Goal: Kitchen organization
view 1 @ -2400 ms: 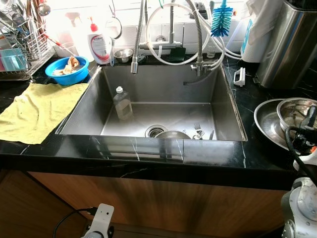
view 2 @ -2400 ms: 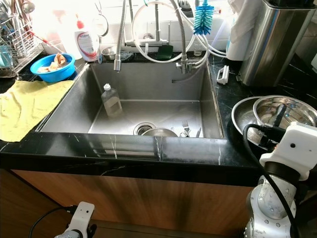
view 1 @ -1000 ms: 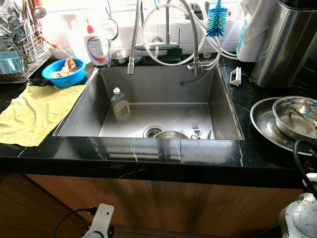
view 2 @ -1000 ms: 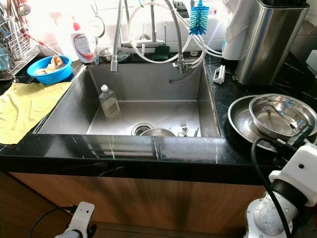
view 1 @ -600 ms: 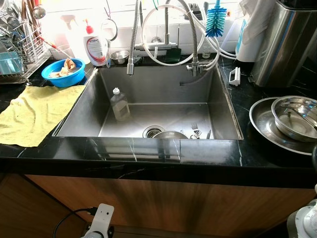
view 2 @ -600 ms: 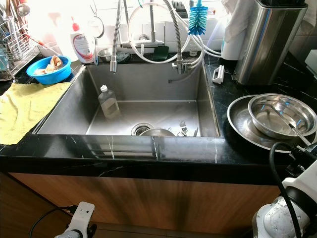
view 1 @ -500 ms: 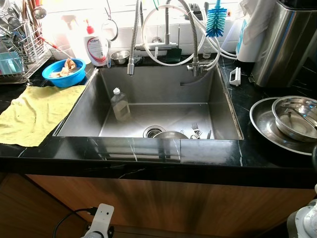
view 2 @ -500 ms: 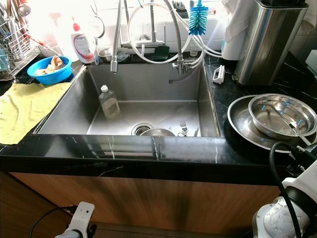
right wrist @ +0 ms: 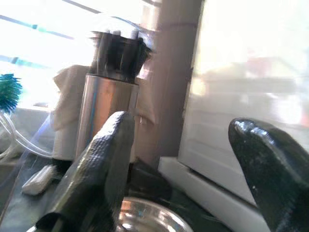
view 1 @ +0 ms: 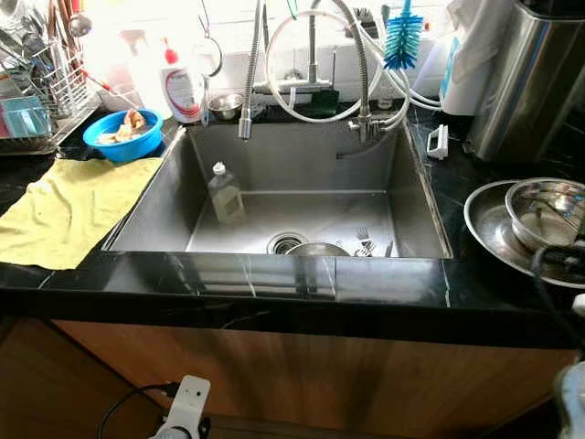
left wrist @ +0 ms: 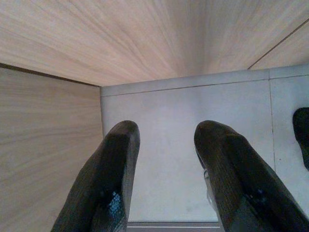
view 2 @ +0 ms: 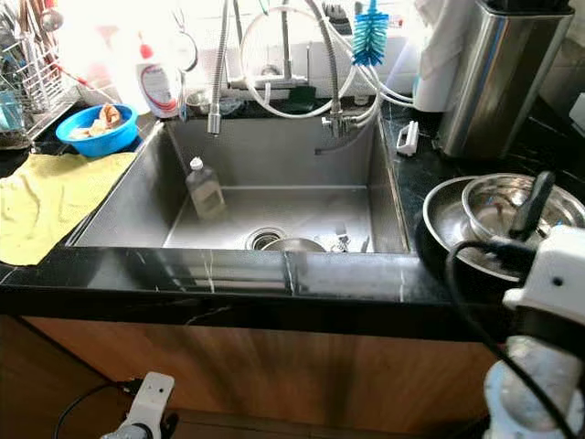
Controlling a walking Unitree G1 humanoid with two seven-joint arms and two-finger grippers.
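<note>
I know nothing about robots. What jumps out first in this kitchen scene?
The deep steel sink in the black counter draws the eye, with a clear bottle standing inside and cutlery near the drain. Left of it lie a yellow cloth and a blue bowl. On the right, the right claw rises, open, over stacked steel bowls.

head pair: down at sink (view 1: 292, 183) | left wrist: floor | right wrist: counter

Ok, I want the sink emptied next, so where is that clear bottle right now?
The clear bottle stands inside the sink, on its left half against the left wall, left of the drain and the fork.
</note>
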